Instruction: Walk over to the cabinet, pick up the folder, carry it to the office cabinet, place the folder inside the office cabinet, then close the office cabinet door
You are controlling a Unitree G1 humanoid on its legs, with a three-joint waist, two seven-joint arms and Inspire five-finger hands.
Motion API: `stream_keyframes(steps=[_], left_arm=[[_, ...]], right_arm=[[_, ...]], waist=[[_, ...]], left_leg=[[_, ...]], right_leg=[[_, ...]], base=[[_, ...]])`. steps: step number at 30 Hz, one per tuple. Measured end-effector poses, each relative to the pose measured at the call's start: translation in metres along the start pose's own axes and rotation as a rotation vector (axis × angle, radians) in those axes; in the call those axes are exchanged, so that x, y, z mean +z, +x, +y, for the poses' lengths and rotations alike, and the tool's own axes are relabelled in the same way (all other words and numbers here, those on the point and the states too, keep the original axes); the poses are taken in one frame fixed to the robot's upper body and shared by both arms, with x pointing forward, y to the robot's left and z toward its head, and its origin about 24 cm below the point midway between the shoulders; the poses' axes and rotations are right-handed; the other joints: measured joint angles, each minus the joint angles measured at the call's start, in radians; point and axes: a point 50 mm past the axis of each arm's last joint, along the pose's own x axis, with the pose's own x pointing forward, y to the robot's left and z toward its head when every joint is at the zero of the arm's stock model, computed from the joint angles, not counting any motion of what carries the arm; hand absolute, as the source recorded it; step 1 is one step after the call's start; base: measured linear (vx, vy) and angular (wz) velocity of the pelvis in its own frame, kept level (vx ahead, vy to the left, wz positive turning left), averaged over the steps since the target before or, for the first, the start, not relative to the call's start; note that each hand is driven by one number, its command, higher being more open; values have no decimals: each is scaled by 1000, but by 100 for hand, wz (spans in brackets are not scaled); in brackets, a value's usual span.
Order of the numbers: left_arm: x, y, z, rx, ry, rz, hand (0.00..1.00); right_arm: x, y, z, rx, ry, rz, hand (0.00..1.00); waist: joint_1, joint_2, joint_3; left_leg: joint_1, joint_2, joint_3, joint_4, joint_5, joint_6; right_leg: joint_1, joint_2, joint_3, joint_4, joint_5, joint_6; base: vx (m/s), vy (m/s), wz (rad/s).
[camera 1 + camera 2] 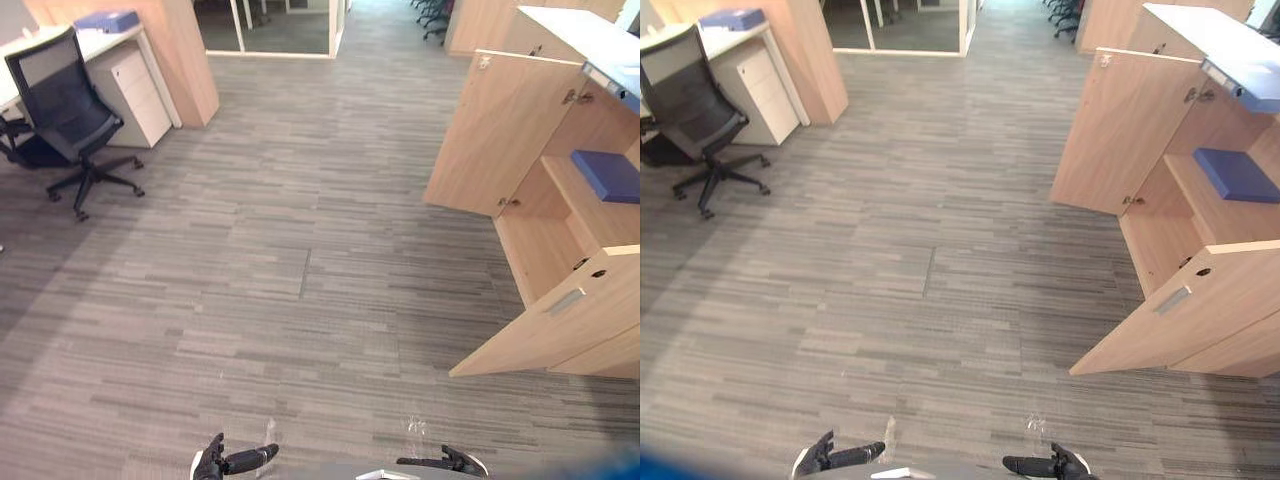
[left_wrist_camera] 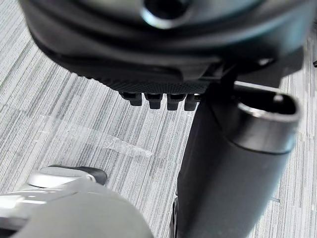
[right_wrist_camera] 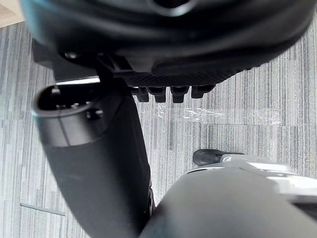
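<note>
On the office cabinet shelf (image 1: 1215, 215), the folder (image 1: 1237, 174) lies flat.

Our left hand (image 1: 214, 462) and right hand (image 1: 458, 461) hang low, both empty.
They sit at the frame's bottom edge, either side of centre, fingers (image 1: 252, 458) straight and relaxed, pointing inward toward each other.

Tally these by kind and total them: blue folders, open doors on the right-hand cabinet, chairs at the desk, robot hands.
Blue folders: 3, one on the cabinet shelf, one on the cabinet top, one atop the far-left desk
Open cabinet doors: 2
Chairs at the desk: 1
Robot hands: 2, left hand, right hand
Total: 8
</note>
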Motion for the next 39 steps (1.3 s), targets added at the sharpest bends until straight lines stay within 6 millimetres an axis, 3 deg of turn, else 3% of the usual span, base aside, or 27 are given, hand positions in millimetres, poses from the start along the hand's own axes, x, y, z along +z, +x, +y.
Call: stream_keyframes(steps=[1, 4, 6, 8, 11, 12, 14, 15, 16, 20, 22, 23, 24, 25, 26, 27, 28, 29, 30, 31, 32, 33, 35, 36, 37, 38, 39], left_arm=[[7, 0, -2, 6, -62, -34, 100], [9, -3, -3, 7, -72, -73, 100], [13, -2, -4, 0, -58, -88, 100], [13, -2, -4, -1, -58, -89, 100], [12, -2, -7, -7, -50, -84, 100], [10, -2, -10, -13, -45, -71, 100], [11, 0, -3, 2, -33, -67, 100], [12, 1, 3, 16, -19, -62, 100], [13, 1, 4, 19, -16, -58, 100], [-2, 0, 6, 32, -8, 12, 100], [-7, 0, 5, 29, -6, 36, 100], [-8, -1, 3, 21, 4, 41, 100], [-8, -1, 2, 15, 17, 39, 100], [-7, -1, 2, 2, 56, 32, 100], [-6, -1, 0, -17, 85, 27, 100], [-6, -1, -1, -25, 95, 24, 100], [-3, 0, -4, -38, 124, 18, 100], [-2, 0, -5, -41, 131, 15, 100], [3, 2, -8, -54, 161, -1, 100], [5, 2, -9, -63, 179, -5, 100], [10, 3, -14, -88, 210, -19, 100], [11, 4, -14, -92, 213, -20, 100], [12, 4, -8, -82, 222, -23, 100], [12, 5, -2, -68, 233, -18, 100], [11, 5, -4, -71, 237, -12, 100], [12, 5, -10, -85, 241, -20, 100], [11, 4, -14, -97, 243, -20, 100]], right_arm=[[0, 0, -2, -8, 18, 1, 100], [-2, 0, -4, -15, 20, 10, 100], [3, 0, -4, -13, 16, 4, 100], [4, 1, -4, -14, 14, 3, 100], [0, 0, -9, -24, 8, 25, 100], [-3, 0, -13, -35, 5, 37, 100], [-5, 0, -7, -23, 5, 56, 100], [-4, 1, 0, -3, 10, 52, 100], [-3, 2, 4, 9, 15, 50, 100], [-6, 1, 3, 5, 58, 57, 100], [-6, 1, 0, -3, 82, 55, 100], [-6, 1, -4, -16, 107, 54, 100], [-6, 1, -6, -22, 114, 53, 100], [-9, 0, -8, -30, 129, 60, 100], [-10, -1, -11, -39, 145, 58, 100], [-7, -1, -13, -44, 141, 42, 100], [10, 1, -19, -61, 124, -12, 100], [12, 1, -19, -61, 125, -17, 100], [20, 2, -17, -52, 127, -40, 100], [24, 3, -17, -50, 126, -49, 100], [30, 3, -16, -47, 125, -66, 100], [31, 3, -14, -44, 127, -72, 100], [34, 4, -4, -24, 173, -85, 100], [31, 4, 2, -16, 207, -73, 100], [28, 4, 0, -23, 239, -67, 100], [26, 4, -3, -36, 282, -65, 100], [30, 4, -6, -44, 299, -78, 100]], waist=[[14, 6, 14], [26, 9, 15], [27, 3, 14], [26, 2, 14], [25, 20, 13], [24, 41, 16], [29, 13, 13], [24, -14, -3], [23, -20, -8], [28, -28, -64], [29, -20, -72], [29, -11, -76], [26, -12, -76], [21, -19, -71], [17, -17, -71], [11, -13, -70], [-2, 0, -56], [-2, 2, -51], [-6, 12, -24], [-6, 17, -12], [-13, 25, 7], [-14, 29, 12], [-19, 3, 23], [-28, -30, 25], [-32, -30, 18], [-23, -13, 20], [-27, 11, 24]], left_leg=[[-113, 27, 23, 263, 21, -12], [-183, 69, 72, 401, -26, 19], [-204, 83, 82, 271, -34, 30], [-208, 81, 56, 78, -12, 19], [-188, 87, -41, -242, 113, -17], [-159, 102, -45, -280, 222, -49], [-135, 70, -11, -242, 271, -17], [-121, 48, 12, -235, 244, 3], [-110, 42, 23, -235, 234, 12], [-50, -8, 102, -259, 188, 68], [-19, -35, 123, -278, 175, 87], [20, -60, 136, -304, 167, 100], [43, -77, 138, -316, 163, 106], [86, -109, 134, -334, 153, 121], [129, -136, 133, -344, 138, 136], [147, -145, 131, -347, 132, 143], [192, -147, 129, -353, 120, 161], [198, -144, 127, -354, 120, 162], [228, -124, 110, -364, 119, 164], [243, -111, 104, -369, 119, 164], [273, -78, 97, -381, 116, 161], [281, -68, 93, -383, 110, 158], [294, -54, 76, -386, 70, 130], [312, -61, 51, -403, 58, 117], [329, -57, 35, -421, 56, 113], [328, -45, 10, -416, 48, 81], [335, -21, -7, -425, 45, 81]], right_leg=[[2, 3, 3, 55, -31, -10], [19, -8, 21, 104, -68, -13], [30, -52, 51, 120, -90, 10], [30, -93, 79, 123, -107, 36], [53, -145, 106, 125, -138, 103], [95, -152, 109, 123, -162, 136], [128, -197, 108, 125, -160, 133], [126, -224, 105, 140, -144, 124], [121, -234, 106, 152, -131, 129], [64, -299, 149, 249, -69, 141], [33, -327, 178, 327, -68, 144], [-11, -349, 205, 443, -67, 144], [-39, -363, 213, 517, -61, 139], [-103, -398, 210, 689, -23, 96], [-157, -439, 186, 830, 61, 31], [-177, -462, 160, 881, 101, -10], [-244, -504, 75, 1037, 45, -12], [-253, -503, 60, 1059, 20, -3], [-284, -477, -15, 1101, -83, 31], [-290, -457, -55, 1095, -123, 54], [-310, -385, -114, 1003, -195, 95], [-320, -356, -128, 943, -207, 103], [-327, -294, -147, 637, -190, 128], [-318, -288, -150, 533, -108, 120], [-306, -272, -171, 519, -113, 101], [-306, -247, -187, 501, -123, 95], [-306, -212, -211, 499, -137, 77]], base=[[-36, 5, -9], [50, 30, -20], [140, 114, -33], [242, 208, -40], [322, 316, -31], [360, 396, -23], [340, 378, -36], [369, 360, -39], [355, 291, -36], [289, 231, -41], [232, 206, -35], [171, 157, -20], [211, 171, -9], [205, 141, 8], [201, 130, 13], [252, 162, 5], [170, 108, 1], [165, 80, 2], [43, -15, 9], [62, -52, 14], [48, -105, 12], [50, -166, 13], [16, -215, 17], [37, -243, 29], [130, -246, 22], [221, -146, 9], [225, -129, -5]])
